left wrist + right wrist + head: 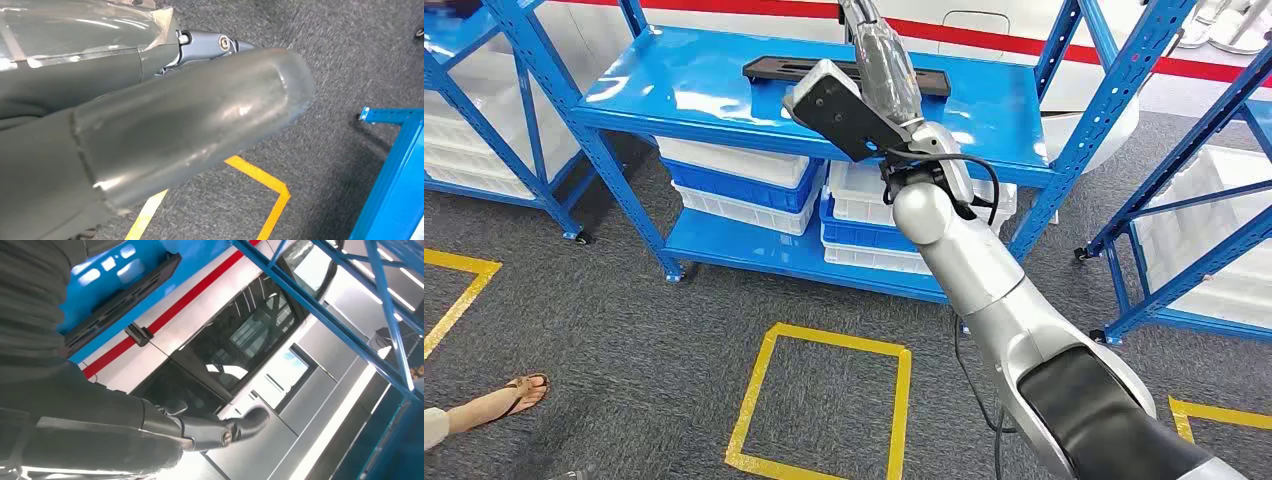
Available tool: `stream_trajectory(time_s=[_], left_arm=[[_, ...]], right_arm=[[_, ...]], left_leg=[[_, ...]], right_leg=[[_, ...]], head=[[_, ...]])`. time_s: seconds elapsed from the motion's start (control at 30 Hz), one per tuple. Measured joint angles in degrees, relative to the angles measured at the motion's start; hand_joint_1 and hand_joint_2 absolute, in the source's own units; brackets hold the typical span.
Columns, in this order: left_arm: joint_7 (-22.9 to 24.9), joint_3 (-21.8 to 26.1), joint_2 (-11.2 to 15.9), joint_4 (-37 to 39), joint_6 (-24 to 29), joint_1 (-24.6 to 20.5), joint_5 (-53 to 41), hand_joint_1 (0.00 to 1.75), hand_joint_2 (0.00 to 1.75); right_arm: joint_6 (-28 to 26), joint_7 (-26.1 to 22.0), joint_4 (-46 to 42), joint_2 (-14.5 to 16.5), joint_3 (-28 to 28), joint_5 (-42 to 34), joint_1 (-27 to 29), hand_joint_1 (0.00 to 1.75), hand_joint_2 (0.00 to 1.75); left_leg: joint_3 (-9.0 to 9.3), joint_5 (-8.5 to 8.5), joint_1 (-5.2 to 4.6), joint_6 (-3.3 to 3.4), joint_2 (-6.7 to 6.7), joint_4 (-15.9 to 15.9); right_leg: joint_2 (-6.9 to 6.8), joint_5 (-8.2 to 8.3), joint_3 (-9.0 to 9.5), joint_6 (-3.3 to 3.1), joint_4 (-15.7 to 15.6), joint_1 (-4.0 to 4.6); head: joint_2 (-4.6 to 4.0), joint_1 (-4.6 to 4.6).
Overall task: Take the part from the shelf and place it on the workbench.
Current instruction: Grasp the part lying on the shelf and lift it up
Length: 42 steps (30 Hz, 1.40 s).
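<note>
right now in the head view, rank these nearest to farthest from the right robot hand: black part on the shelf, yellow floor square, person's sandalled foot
1. black part, on the blue shelf top beside the right robot hand
2. yellow floor square, on the carpet below the shelf
3. person's sandalled foot, far lower left

We've got the shelf [984, 120] straight ahead of us, with the part [774, 70] lying flat on its upper level, toward the back. Our right arm [984, 290] reaches up from the lower right, and the right hand [889, 65] sits over the upper level, right in front of the part's right half. Under that level, bins [744, 185] are stacked on the lower level, more on the left and middle. There's a taped square [824, 405] on the floor before the shelf. A person's foot [519, 392] is at the far lower left, well apart from the shelf. More racks stand at both sides.
</note>
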Motion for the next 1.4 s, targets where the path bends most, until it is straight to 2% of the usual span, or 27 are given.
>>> stream_trajectory(time_s=[0.1,0.13,0.2,0.23,0.27,0.3,0.4,0.47,0.5,0.57,0.6,0.63,0.67,0.73,0.77,0.8,0.87,0.97,1.0,1.07,1.1,1.13,1.17,1.23,1.27,1.33,1.4], left_arm=[[-0.01,0.08,-0.08,0.04,-0.10,0.02,-0.10,0.00,0.00],[-0.01,0.10,-0.11,0.09,-0.15,0.03,-0.16,0.00,0.00],[-0.01,0.14,-0.13,0.22,-0.22,0.04,-0.31,0.00,0.00],[-0.01,0.19,-0.09,0.27,-0.24,0.03,-0.37,0.00,0.00],[-0.01,0.24,-0.03,0.32,-0.26,0.02,-0.41,0.00,0.00],[-0.02,0.28,0.03,0.34,-0.28,0.01,-0.42,0.00,0.00],[-0.05,0.33,0.08,0.38,-0.44,-0.01,-0.45,0.00,0.00],[-0.14,0.33,0.07,0.39,-0.65,-0.10,-0.50,0.00,0.00],[-0.19,0.33,0.08,0.39,-0.74,-0.15,-0.53,0.00,0.00],[-0.26,0.34,0.11,0.40,-0.83,-0.18,-0.62,0.00,0.00],[-0.26,0.35,0.14,0.40,-0.86,-0.16,-0.69,0.00,0.00],[-0.26,0.36,0.16,0.41,-0.88,-0.14,-0.80,0.00,0.00],[-0.25,0.37,0.19,0.42,-0.90,-0.13,-0.91,0.00,0.00],[-0.25,0.38,0.34,0.42,-0.94,-0.14,-1.06,0.00,0.00],[-0.26,0.38,0.43,0.42,-0.97,-0.15,-1.10,0.00,0.00],[-0.26,0.37,0.50,0.43,-1.02,-0.19,-1.14,0.00,0.00],[-0.30,0.37,0.54,0.44,-1.21,-0.27,-1.33,0.00,0.00],[-0.34,0.33,0.46,0.44,-1.51,-0.36,-1.99,0.00,0.00],[-0.35,0.32,0.42,0.44,-1.62,-0.40,-2.15,0.00,0.00],[-0.33,0.32,0.36,0.44,-1.87,-0.46,-2.34,0.00,0.00],[-0.32,0.32,0.32,0.44,-1.99,-0.47,-2.37,0.00,0.00],[-0.29,0.32,0.28,0.45,-2.06,-0.46,-2.41,0.00,0.00],[-0.26,0.32,0.23,0.45,-2.11,-0.46,-2.43,0.00,0.00],[-0.20,0.32,0.14,0.46,-2.22,-0.47,-2.46,0.00,0.00],[-0.17,0.32,0.13,0.46,-2.34,-0.51,-2.46,0.00,0.00],[-0.09,0.33,0.15,0.46,-2.66,-0.67,-2.45,0.00,0.00],[0.01,0.34,0.15,0.45,-3.04,-0.82,-2.44,0.00,0.00]], right_arm=[[0.00,0.02,0.18,-0.09,0.00,-0.01,0.27,0.00,1.75],[0.00,0.02,0.25,-0.15,-0.01,-0.02,0.35,0.00,1.75],[0.00,0.02,0.32,-0.22,-0.02,-0.03,0.37,0.00,1.75],[0.00,0.02,0.39,-0.26,-0.02,-0.04,0.32,0.00,1.75],[0.00,0.02,0.44,-0.15,0.01,-0.05,0.32,0.00,1.75],[0.00,0.04,0.54,-0.08,0.04,-0.06,0.38,0.00,1.75],[-0.02,0.11,0.72,0.16,0.08,0.04,0.55,0.00,1.75],[-0.03,0.11,0.72,0.49,0.10,0.23,0.33,0.00,1.75],[-0.03,0.10,0.72,0.73,0.13,0.32,0.24,0.00,1.75],[-0.02,0.10,0.73,1.01,0.17,0.40,0.28,0.00,1.75],[-0.02,0.11,0.75,1.07,0.19,0.42,0.37,0.00,1.75],[-0.02,0.12,0.76,1.09,0.20,0.44,0.44,0.00,1.75],[-0.02,0.13,0.78,1.13,0.20,0.46,0.45,0.00,1.75],[-0.02,0.13,0.79,1.24,0.19,0.48,0.37,0.00,1.75],[-0.02,0.13,0.80,1.28,0.17,0.49,0.31,0.00,1.75],[-0.02,0.14,0.82,1.30,0.15,0.50,0.30,0.00,1.75],[-0.03,0.19,0.85,1.28,0.09,0.63,0.34,0.00,1.75],[-0.09,0.33,0.72,1.19,-0.06,1.22,0.40,0.00,1.75],[-0.11,0.35,0.68,1.10,-0.11,1.37,0.42,0.00,1.75],[-0.16,0.39,0.68,0.82,-0.18,1.48,0.78,0.00,1.75],[-0.20,0.43,0.68,0.68,-0.22,1.50,1.16,0.00,1.75],[-0.25,0.48,0.68,0.50,-0.29,1.52,1.57,0.00,1.75],[-0.32,0.52,0.67,0.35,-0.39,1.56,1.89,0.00,1.75],[-0.51,0.61,0.56,0.14,-0.58,1.73,2.16,0.00,1.75],[-0.61,0.65,0.47,0.05,-0.65,1.87,2.21,0.00,1.75],[-0.79,0.82,0.18,-0.01,-0.75,2.25,2.46,0.00,1.75],[-0.88,1.04,-0.15,-0.04,-0.98,2.52,2.81,0.00,1.75]], left_leg=[[0.06,-0.17,0.05,-0.13,-0.09,0.04],[0.17,-0.32,0.15,-0.33,-0.16,0.09],[0.51,-0.93,0.48,-1.07,-0.29,0.46],[0.54,-1.39,0.51,-1.62,-0.31,0.86],[0.50,-1.81,0.48,-2.12,-0.29,1.26],[0.39,-2.11,0.41,-2.50,-0.29,1.56],[0.35,-2.63,0.68,-3.06,-0.30,1.84],[-0.84,-4.18,0.95,-3.35,-0.47,4.64],[-2.53,-5.56,0.99,-3.42,-0.65,7.89],[-7.55,-8.10,0.91,-3.37,-0.91,16.16],[-9.72,-8.33,0.86,-3.21,-0.97,18.96],[-10.95,-7.32,0.76,-2.89,-0.99,19.58],[-10.98,-5.17,0.57,-2.41,-1.02,17.80],[-8.40,0.02,-0.02,-1.10,-1.32,10.02],[-7.06,1.53,-0.34,-0.55,-1.47,6.67],[-6.17,2.07,-0.64,-0.22,-1.58,4.61],[-5.72,1.66,-1.02,-0.04,-1.59,3.57],[-4.37,1.82,-0.71,0.07,-1.47,1.85],[-3.79,1.88,-0.55,0.14,-1.41,1.28],[-3.15,1.60,-0.56,0.33,-1.36,0.99],[-2.90,1.34,-0.56,0.36,-1.37,1.00],[-2.61,1.06,-0.55,0.31,-1.41,1.01],[-2.26,0.74,-0.53,0.19,-1.48,1.04],[-1.47,-0.11,-0.49,-0.33,-1.57,1.26],[-1.21,-0.65,-0.61,-0.71,-1.58,1.50],[-0.92,-1.50,-0.78,-1.40,-1.53,1.85],[-0.70,-1.99,-0.62,-1.96,-1.44,1.80]], right_leg=[[0.00,-0.67,-3.62,0.49,5.33,-0.15],[-0.02,0.18,-4.05,1.01,5.14,-0.32],[-0.26,4.08,-1.77,2.43,-1.53,-0.83],[-0.35,5.70,-0.09,2.86,-5.29,-0.89],[-0.33,6.77,1.12,2.80,-8.12,-0.97],[-0.26,7.08,1.68,2.42,-9.40,-0.95],[0.29,6.53,1.70,0.84,-9.28,-0.81],[0.57,6.17,2.11,0.06,-9.24,-0.80],[0.67,5.97,2.39,-0.33,-9.26,-0.73],[0.80,5.55,2.83,-0.95,-9.26,-0.31],[0.90,5.34,3.06,-1.23,-9.25,-0.06],[1.01,5.12,3.37,-1.51,-9.26,0.19],[1.14,4.88,3.74,-1.74,-9.27,0.42],[1.40,4.35,4.54,-1.95,-9.33,0.72],[1.53,4.13,4.76,-1.88,-9.37,0.88],[1.62,3.96,4.82,-1.72,-9.43,0.93],[1.72,3.77,4.76,-1.24,-9.67,0.90],[1.26,2.97,4.18,-0.56,-8.56,0.99],[1.02,2.14,2.93,-0.53,-6.20,1.01],[0.79,0.02,-1.37,-0.54,1.21,0.83],[0.78,-0.58,-3.54,-0.36,4.40,0.73],[0.75,-0.33,-4.90,0.06,5.78,0.60],[0.70,0.79,-5.20,0.64,5.05,0.44],[0.21,5.03,-2.81,1.92,-2.38,-0.04],[-0.06,6.75,-1.20,2.14,-6.11,-0.12],[-0.33,8.15,0.55,1.46,-9.92,-0.10],[-0.07,7.78,0.83,0.26,-9.93,0.02]], head=[[0.00,-0.01],[0.00,-0.02],[0.00,0.01],[0.00,0.03],[0.00,-0.01],[0.00,-0.06],[0.00,-0.25],[0.00,-0.31],[0.00,-0.35],[0.00,-0.45],[0.00,-0.47],[0.00,-0.47],[0.00,-0.46],[0.00,-0.43],[0.00,-0.41],[0.00,-0.43],[0.00,-0.49],[-0.01,-0.43],[-0.01,-0.39],[0.00,-0.33],[0.00,-0.33],[0.00,-0.33],[0.00,-0.32],[0.00,-0.31],[0.00,-0.32],[0.00,-0.39],[0.00,-0.42]])
